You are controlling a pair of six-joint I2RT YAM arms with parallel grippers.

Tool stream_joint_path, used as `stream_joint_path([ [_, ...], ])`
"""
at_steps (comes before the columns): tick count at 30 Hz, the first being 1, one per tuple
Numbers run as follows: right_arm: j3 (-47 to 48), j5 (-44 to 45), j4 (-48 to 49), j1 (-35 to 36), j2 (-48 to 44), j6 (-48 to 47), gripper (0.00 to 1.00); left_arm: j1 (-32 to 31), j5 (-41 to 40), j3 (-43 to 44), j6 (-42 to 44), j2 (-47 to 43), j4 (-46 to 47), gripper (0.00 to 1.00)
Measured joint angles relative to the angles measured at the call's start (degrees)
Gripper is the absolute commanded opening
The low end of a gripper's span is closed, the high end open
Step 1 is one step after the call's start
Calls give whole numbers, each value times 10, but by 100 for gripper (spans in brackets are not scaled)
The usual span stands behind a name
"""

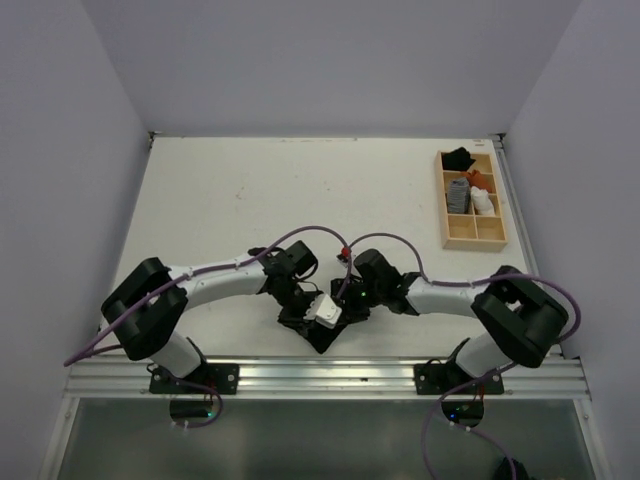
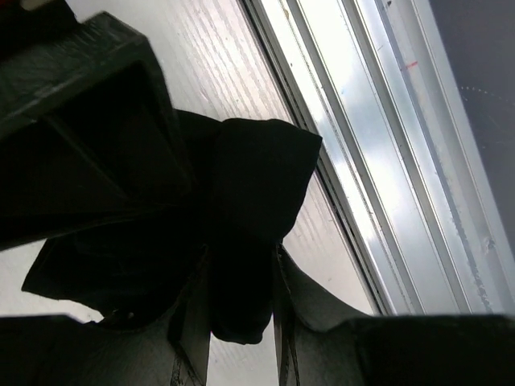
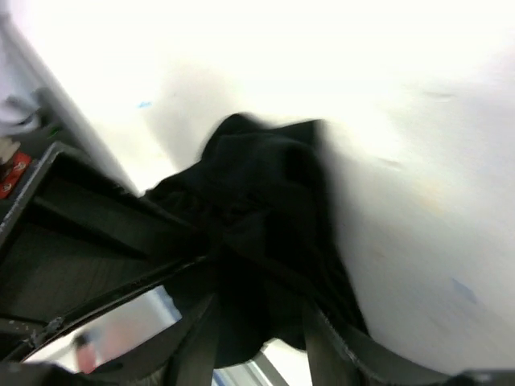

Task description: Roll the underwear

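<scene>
Table (image 1: pixel 230 200): rail (image 1: pixel 320 378) runs along its near edge.
Underwear (image 1: pixel 322 340): on the table, centre, just behind the rail.
Left gripper (image 1: pixel 300 314): at the underwear's left side, touching it.
Right gripper (image 1: pixel 346 306): at its right side.
Tray (image 1: pixel 476 246): far right of the table, well apart from the underwear.
Tray contents: left roll (image 1: pixel 458 194) and right roll (image 1: pixel 483 204) side by side in the middle compartments.

White table (image 1: pixel 230 200), black underwear (image 2: pixel 257 169) bunched near its front edge, wooden divided tray (image 1: pixel 475 246) far right

Blurred underwear (image 3: pixel 265 193) in right-wrist view
</scene>
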Motion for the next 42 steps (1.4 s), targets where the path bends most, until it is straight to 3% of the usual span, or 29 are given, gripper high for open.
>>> stream_joint_path([
  [7, 37, 229, -227, -8, -107, 9, 52, 5, 25, 56, 4, 61, -42, 14],
  [15, 47, 423, -404, 4, -278, 37, 53, 14, 54, 150, 6, 151, -136, 15],
  [19, 65, 500, -464, 62, -332, 49, 55, 21, 73, 212, 13, 209, -198, 14],
  [26, 155, 612, -542, 219, -311, 71, 56, 26, 100, 297, 21, 288, -282, 14],
  [33, 173, 599, -486, 317, -244, -9, 59, 30, 118, 342, 24, 330, -327, 15],
  [42, 209, 504, -416, 327, -73, -166, 60, 31, 121, 359, 24, 344, -344, 15],
])
